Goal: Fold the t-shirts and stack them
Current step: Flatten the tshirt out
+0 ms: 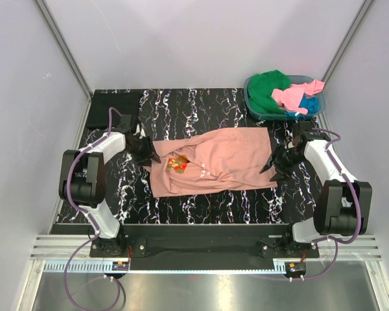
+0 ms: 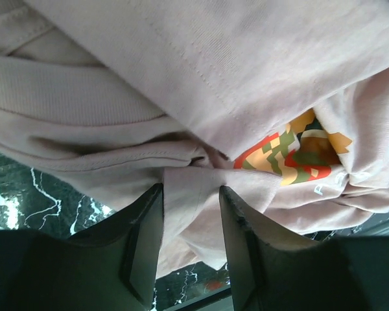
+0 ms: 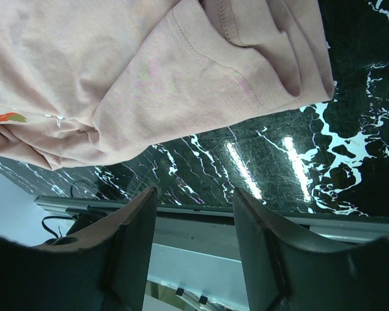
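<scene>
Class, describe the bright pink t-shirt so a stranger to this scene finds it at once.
Start at the black marble table, then its far right corner, where a teal plastic basket sits. The bright pink t-shirt lies atop the heap there, between a green t-shirt and a blue t-shirt.

The light was even and bright from above, with soft shadows only. The glossy desk (image 3: 289, 155) gave white glare streaks in the right wrist view. The near fingers (image 2: 142, 246) looked dark and slightly blurred.
</scene>
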`<act>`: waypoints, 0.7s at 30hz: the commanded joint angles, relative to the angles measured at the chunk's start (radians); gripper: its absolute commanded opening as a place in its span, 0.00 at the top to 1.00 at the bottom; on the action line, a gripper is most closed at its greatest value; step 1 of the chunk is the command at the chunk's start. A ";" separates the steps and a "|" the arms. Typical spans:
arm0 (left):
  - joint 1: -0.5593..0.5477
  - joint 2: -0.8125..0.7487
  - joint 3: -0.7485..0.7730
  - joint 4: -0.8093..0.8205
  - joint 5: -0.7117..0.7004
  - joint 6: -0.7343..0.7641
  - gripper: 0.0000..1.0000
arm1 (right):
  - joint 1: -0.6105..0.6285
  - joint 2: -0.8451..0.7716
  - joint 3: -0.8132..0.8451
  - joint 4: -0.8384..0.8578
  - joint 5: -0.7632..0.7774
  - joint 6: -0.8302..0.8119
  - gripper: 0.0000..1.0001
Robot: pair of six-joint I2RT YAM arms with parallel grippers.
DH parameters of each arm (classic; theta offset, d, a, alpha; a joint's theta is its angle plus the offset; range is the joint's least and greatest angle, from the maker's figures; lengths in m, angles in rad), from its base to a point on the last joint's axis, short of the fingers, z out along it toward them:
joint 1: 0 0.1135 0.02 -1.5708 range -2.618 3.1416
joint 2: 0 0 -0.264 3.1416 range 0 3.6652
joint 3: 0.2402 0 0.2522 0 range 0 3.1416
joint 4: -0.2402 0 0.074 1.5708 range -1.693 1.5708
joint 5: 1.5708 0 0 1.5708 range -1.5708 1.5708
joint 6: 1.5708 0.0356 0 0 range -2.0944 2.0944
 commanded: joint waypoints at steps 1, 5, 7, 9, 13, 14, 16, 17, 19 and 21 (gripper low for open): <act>0.001 0.025 0.054 0.042 0.049 -0.002 0.56 | 0.005 -0.012 0.005 0.005 -0.024 -0.004 0.43; 0.001 0.045 0.103 0.017 0.026 0.012 0.56 | 0.005 -0.010 0.005 0.004 -0.024 -0.006 0.43; 0.003 0.059 0.138 -0.024 -0.032 0.021 0.56 | 0.006 -0.010 0.005 0.000 -0.024 -0.009 0.43; 0.006 0.067 0.155 -0.053 -0.071 0.023 0.55 | 0.005 -0.012 0.006 -0.001 -0.021 -0.009 0.43; 0.009 0.055 0.155 -0.090 -0.142 0.015 0.56 | 0.005 -0.018 0.006 -0.004 -0.016 -0.014 0.42; 0.009 0.041 0.146 -0.077 -0.145 0.014 0.56 | 0.005 -0.016 0.005 -0.004 -0.016 -0.015 0.42; 0.009 0.030 0.123 -0.061 -0.146 0.018 0.58 | 0.005 -0.015 0.001 -0.001 -0.017 -0.014 0.42; 0.009 0.030 0.121 -0.058 -0.146 0.021 0.58 | 0.005 -0.015 0.001 0.000 -0.021 -0.012 0.42; 0.009 0.035 0.118 -0.054 -0.137 0.037 0.60 | 0.005 -0.012 0.003 0.002 -0.024 -0.014 0.42; 0.009 0.044 0.106 -0.031 -0.100 0.051 0.60 | 0.005 -0.009 0.006 0.002 -0.024 -0.014 0.42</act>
